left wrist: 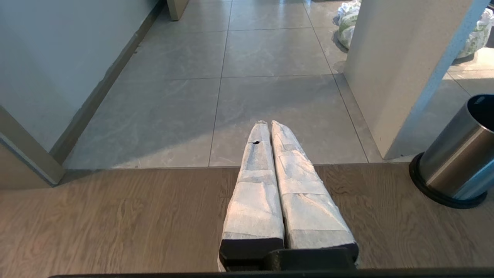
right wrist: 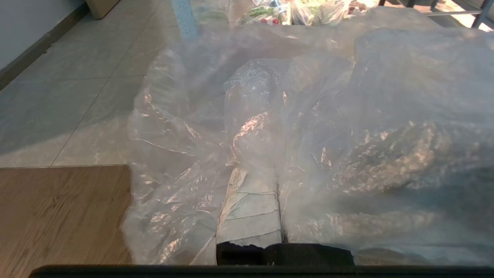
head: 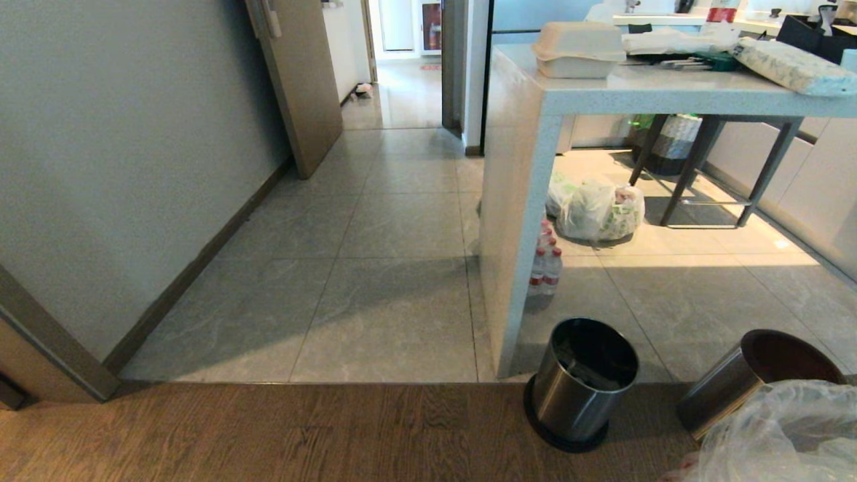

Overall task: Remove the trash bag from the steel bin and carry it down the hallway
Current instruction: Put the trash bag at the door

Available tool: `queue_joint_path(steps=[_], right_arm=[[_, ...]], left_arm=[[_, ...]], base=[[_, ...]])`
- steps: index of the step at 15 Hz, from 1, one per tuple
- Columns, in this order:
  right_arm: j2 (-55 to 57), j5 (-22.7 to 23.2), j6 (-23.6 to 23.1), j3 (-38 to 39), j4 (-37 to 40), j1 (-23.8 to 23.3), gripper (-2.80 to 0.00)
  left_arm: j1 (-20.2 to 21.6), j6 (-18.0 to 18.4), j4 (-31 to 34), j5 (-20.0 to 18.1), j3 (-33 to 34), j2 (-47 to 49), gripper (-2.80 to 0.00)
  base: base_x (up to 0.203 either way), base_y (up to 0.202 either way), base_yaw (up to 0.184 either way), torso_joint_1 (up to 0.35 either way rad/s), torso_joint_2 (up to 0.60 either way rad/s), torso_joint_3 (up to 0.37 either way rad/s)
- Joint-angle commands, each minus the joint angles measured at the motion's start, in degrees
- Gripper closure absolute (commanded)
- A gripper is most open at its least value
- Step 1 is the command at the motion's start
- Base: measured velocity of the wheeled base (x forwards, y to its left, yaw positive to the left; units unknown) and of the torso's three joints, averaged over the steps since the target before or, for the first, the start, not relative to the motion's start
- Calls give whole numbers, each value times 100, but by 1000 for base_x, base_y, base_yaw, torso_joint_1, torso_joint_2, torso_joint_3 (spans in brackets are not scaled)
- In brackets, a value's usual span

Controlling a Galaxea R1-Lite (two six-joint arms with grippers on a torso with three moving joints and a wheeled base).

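Right hand [right wrist: 254,170] clamped on trash bag [right wrist: 347,127]; left hand [left wrist: 269,125] closed, empty, above wood-plank floor [left wrist: 115,220]; tiled hallway [head: 375,268] ahead.

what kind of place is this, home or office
Most likely a home, by a kitchen or dining area: a stone-topped counter with a takeaway box, bottled water and full bags beneath, and tiled floor meeting wood planks.

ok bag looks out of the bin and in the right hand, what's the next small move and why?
Probably start driving forward onto the hallway tiles. The clear trash bag is draped over the right hand, which is shut on it, and in the head view it sits outside both steel bins. The left hand is shut and empty. The open path lies left of the counter leg.
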Motion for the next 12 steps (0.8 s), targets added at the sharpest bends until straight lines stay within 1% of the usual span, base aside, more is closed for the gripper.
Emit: queue_joint_path(steps=[1,9,11,12], right_arm=[[-1,0,1,18,0,1,0],[-1,0,-8,18,0,5,0],[-1,0,-16,18,0,-3,0],[-1,0,-16,18,-3,-4,0]], left_arm=[[0,2,1,0,0,-6,0],[0,28,0,0,0,-6,0],[0,19,-6,0,0,2,0],[0,19,1,0,0,2,0]], base=[[0,0,0,0,0,0],[0,0,0,0,0,0],[-1,108,7,-2,3,2],[0,189,0,2,5,2]])
